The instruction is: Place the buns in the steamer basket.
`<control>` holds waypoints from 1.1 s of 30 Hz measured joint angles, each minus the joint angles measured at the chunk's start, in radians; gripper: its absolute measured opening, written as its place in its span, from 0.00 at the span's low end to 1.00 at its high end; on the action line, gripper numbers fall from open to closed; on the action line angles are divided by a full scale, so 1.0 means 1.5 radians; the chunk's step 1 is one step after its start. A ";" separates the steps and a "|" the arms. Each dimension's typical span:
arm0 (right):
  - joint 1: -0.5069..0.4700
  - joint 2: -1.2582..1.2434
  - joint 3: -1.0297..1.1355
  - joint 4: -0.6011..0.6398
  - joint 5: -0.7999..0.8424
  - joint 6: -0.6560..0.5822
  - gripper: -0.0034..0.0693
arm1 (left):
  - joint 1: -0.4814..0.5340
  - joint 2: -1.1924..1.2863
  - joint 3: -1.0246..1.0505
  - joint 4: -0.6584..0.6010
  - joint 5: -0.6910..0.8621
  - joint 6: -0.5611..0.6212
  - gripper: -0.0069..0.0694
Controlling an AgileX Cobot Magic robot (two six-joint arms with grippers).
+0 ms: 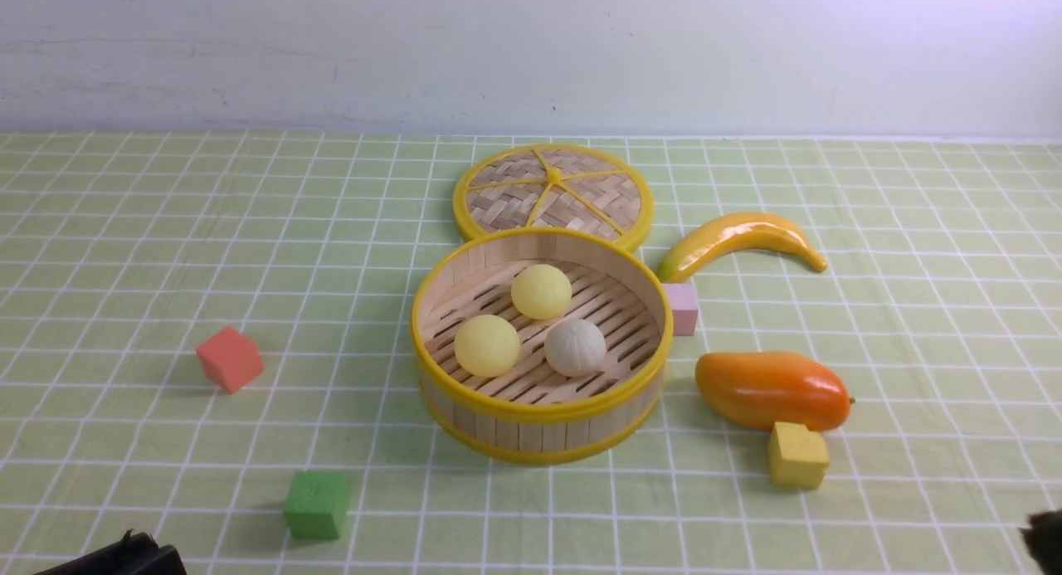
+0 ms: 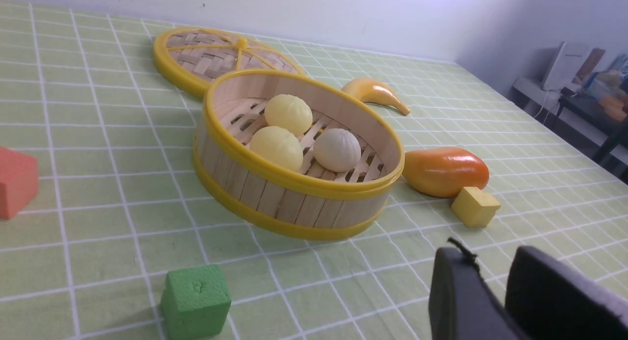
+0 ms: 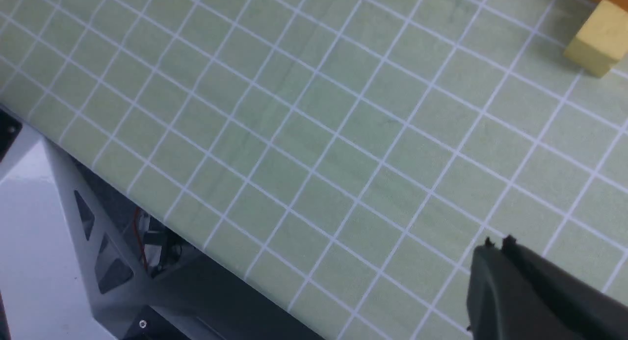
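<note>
Inside, two smooth yellow buns (image 1: 541,291) and a pleated off-white bun (image 1: 575,347) rest on the slatted bamboo steamer basket (image 1: 539,409); the left gripper (image 2: 495,276) is parted with nothing between its jaws, the right gripper (image 3: 495,247) closed empty.

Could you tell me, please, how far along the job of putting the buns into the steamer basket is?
It looks finished. All three buns, two pale yellow and one off-white, lie on the slatted floor of the steamer basket. Nothing is in hand: the left gripper is empty with its jaws apart, and the right gripper is shut on nothing near the table edge. No bun is left outside; the lid lies behind the basket.
</note>
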 joint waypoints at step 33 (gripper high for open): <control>-0.257 -0.525 0.687 -0.142 -0.568 0.039 0.03 | 0.000 0.000 0.000 0.000 0.000 0.000 0.30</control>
